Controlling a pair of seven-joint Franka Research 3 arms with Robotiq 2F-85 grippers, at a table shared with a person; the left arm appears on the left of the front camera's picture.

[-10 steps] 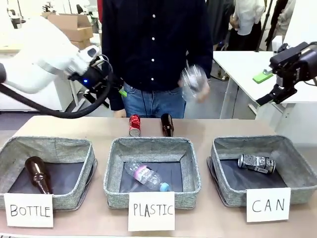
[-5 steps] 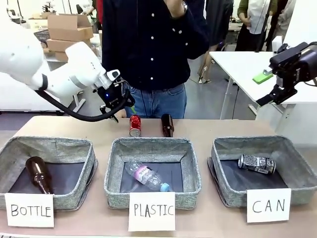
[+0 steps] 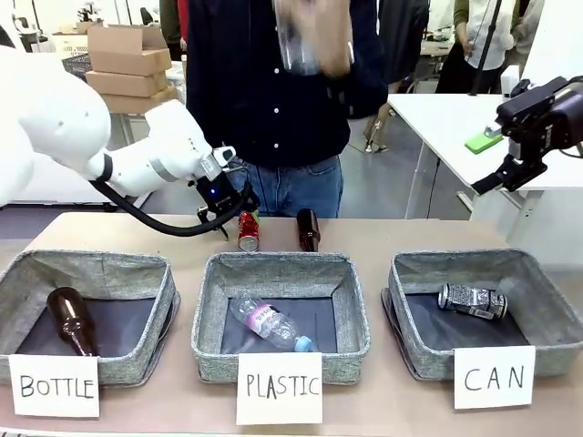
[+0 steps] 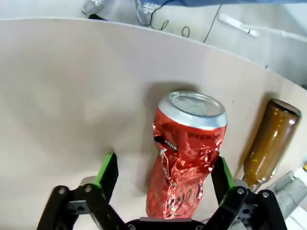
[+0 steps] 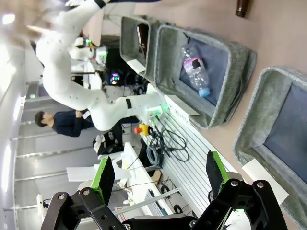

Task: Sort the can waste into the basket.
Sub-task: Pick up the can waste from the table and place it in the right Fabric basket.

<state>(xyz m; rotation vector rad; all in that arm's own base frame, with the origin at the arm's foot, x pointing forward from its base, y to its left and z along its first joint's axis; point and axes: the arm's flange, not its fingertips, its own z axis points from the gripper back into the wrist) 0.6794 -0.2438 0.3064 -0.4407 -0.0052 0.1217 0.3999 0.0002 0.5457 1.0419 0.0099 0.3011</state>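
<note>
The dented red can (image 3: 248,231) lies on its side on the table behind the middle basket. My left gripper (image 3: 235,217) has come down on it, open. In the left wrist view the red can (image 4: 188,152) sits between the two green pads (image 4: 108,171), which stand apart from it on both sides. The dark printed can (image 3: 471,299) lies on its side in the grey basket labelled CAN (image 3: 455,261) at the right. My right gripper (image 3: 499,178) hangs open high above that basket's far right, holding nothing, and its fingers (image 5: 105,176) are spread wide in the right wrist view.
A brown bottle (image 3: 308,229) lies on its side just right of the red can, also as the brown bottle (image 4: 268,139). The BOTTLE basket (image 3: 91,266) holds a brown bottle, the PLASTIC basket (image 3: 279,264) a clear bottle (image 3: 271,322). The person across the table holds a clear bottle (image 3: 310,36) up high.
My left arm has swung right and down from the left side until its gripper is around the red can. The person's hand lifted the clear bottle upward. The right arm has not moved.
</note>
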